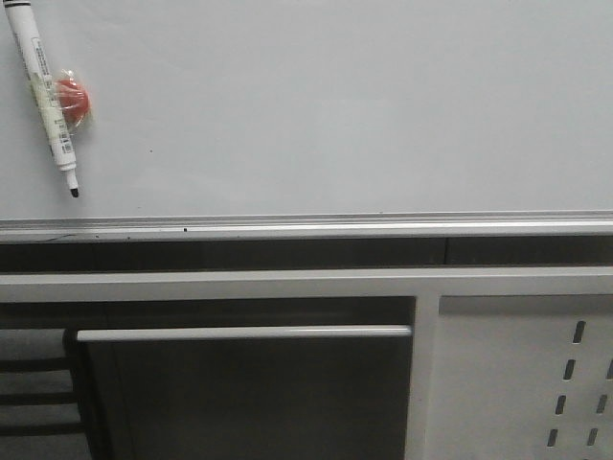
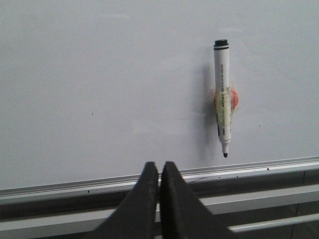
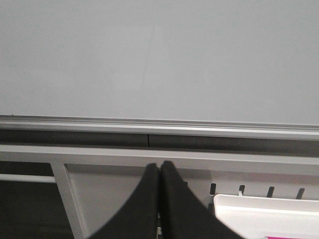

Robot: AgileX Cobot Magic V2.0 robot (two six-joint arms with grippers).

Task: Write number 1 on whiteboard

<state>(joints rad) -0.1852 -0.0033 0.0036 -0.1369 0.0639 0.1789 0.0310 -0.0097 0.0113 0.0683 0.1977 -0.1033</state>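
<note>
A: Front camera first. The whiteboard [image 1: 364,105] fills the upper half of the view, pale grey-white, with its silver bottom rail [image 1: 306,226] running the full width.

B: And the marker?

A: A white marker [image 1: 43,91] hangs on the board at the upper left, tilted, black tip pointing down and a little to the right. A red round magnet [image 1: 75,99] sits right against its barrel, about midway along.

B: Any stroke on the board?

A: None that I can see. The number 1 is not there; the surface is bare apart from a couple of tiny specks.

B: What about the arms?

A: Neither arm appears in the front view. On the left wrist camera, the left gripper [image 2: 159,169] has its 2 dark fingers pressed together, only a hairline between them, nothing held. It sits in front of the rail, with the marker up on the board well apart from it, off to one side.

B: The right side?

A: The same. The right gripper [image 3: 159,169] has its fingers closed flat against each other and empty, in front of the frame below the board. Beside it sits the corner of a white tray [image 3: 266,214], and behind that a white perforated panel [image 1: 522,379], which the front view places at the lower right.

B: Below the rail?

A: A dark gap, then a pale horizontal bar [image 1: 244,333] at the lower left.
</note>
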